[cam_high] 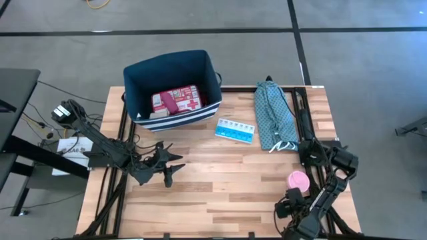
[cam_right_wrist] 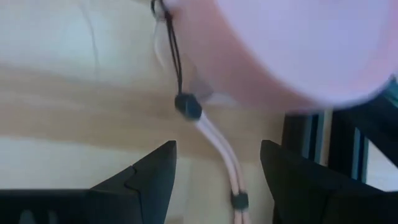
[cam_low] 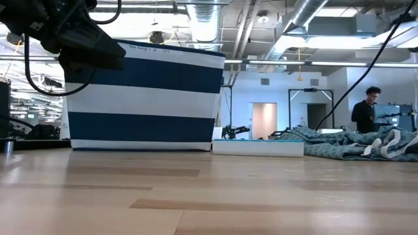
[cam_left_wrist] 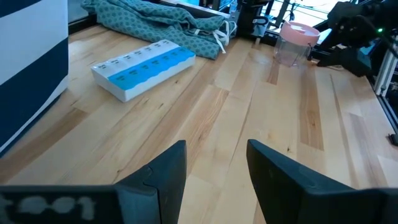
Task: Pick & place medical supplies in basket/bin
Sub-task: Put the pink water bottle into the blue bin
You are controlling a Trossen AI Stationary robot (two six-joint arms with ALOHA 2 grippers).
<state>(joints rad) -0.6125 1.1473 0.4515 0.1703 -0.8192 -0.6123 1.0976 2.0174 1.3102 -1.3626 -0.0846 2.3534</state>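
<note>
The bin (cam_high: 175,90) stands at the far left part of the table (cam_high: 220,187) and already holds the red-and-white case (cam_high: 181,100) with a magenta block (cam_high: 167,101) on it, so the job looks partly done. Left out on the table are the teal cloth (cam_high: 273,115) along the far right side, which is not a supply, the pill organizer (cam_high: 235,130) just beside the bin's right near corner, and the pink-lidded cup (cam_high: 297,179) near the right edge; those last two seem to be what remains. The left arm reaches in from the left edge, its left gripper (cam_high: 168,167) raised well above the middle-left boards, fingers spread and empty, facing the organizer. The right arm is folded at the near right corner, its right gripper (cam_right_wrist: 214,180) right by the cup, fingers spread wide, holding nothing.
</note>
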